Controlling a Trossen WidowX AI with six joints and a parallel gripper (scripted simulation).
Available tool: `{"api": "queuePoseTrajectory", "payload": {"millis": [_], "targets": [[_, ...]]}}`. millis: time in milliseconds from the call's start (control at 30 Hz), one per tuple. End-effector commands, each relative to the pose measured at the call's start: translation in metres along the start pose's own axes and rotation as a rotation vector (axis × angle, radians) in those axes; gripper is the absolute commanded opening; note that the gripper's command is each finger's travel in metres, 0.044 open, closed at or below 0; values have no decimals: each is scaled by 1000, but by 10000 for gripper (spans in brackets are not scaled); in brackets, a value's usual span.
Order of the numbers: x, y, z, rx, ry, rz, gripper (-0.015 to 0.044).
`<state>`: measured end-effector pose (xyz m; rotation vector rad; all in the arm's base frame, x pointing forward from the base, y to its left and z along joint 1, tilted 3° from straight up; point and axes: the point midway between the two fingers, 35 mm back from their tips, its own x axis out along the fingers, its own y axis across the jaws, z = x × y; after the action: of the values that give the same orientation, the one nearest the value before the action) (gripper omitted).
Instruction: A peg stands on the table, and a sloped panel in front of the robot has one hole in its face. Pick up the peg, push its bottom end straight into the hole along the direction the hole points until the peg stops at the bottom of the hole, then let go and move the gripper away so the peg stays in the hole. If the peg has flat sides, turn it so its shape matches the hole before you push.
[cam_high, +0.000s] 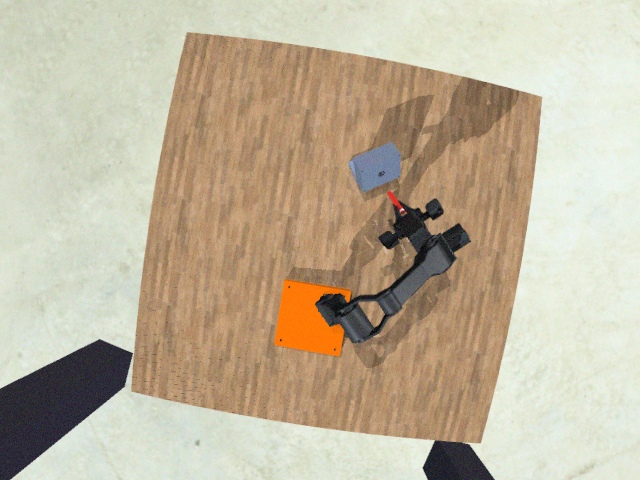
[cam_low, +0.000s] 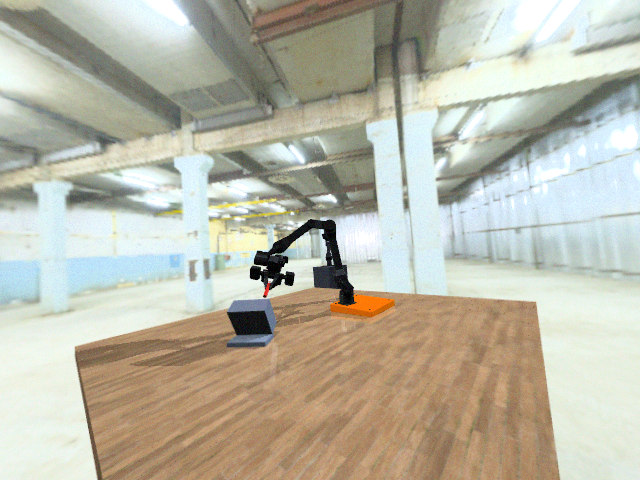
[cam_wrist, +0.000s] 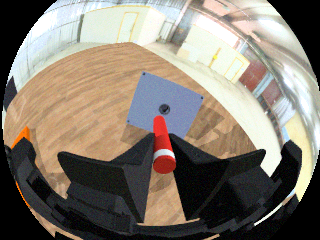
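Note:
A round red peg (cam_high: 394, 199) (cam_low: 266, 290) (cam_wrist: 162, 142) with a white band near its top end is held tilted in the air. My gripper (cam_high: 401, 206) (cam_low: 268, 285) (cam_wrist: 160, 138) is shut on it. The blue-grey sloped panel (cam_high: 373, 161) (cam_low: 250, 305) (cam_wrist: 145, 97) stands on the table just beyond the peg's free end. Its hole (cam_high: 381, 173) (cam_wrist: 164, 108) is dark and round. In the wrist view the peg's bottom end appears just below the hole, with a gap between them. The hole is hidden in the exterior view.
The orange base plate (cam_high: 305, 325) (cam_low: 369, 307) carries the arm on the wooden table (cam_high: 232, 180) (cam_low: 387, 387). The arm reaches from it toward the panel. Shadows of the arm and panel fall across the table.

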<state>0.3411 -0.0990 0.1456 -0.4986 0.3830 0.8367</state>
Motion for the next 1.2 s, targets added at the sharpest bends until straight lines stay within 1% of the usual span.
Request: {"api": "queuePoseTrajectory", "payload": {"millis": [0,1167], "targets": [[4,-1,-2,17,-6,-3,0],[39,-9,-5,54,-31,-39,0]]}}
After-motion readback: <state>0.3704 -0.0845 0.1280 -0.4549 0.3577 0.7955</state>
